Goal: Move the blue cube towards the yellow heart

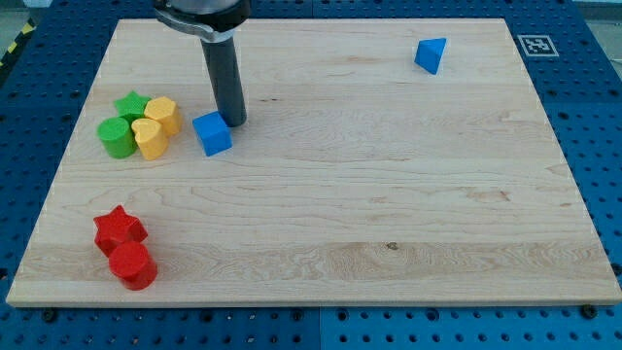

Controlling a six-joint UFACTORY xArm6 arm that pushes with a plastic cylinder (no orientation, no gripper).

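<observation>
a: where is the tip [233, 121] standing?
b: it is touching the blue cube [213, 133] on its right, probably for pushing it left toward the yellow heart [148, 139] nearby.

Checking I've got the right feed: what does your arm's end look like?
A straight, dark grey cylindrical rod hangs from a black, rounded, glossy mount at the view's top. My tip is plain and blunt, beside the blue cube. No cables, markings or labels show on it.
</observation>
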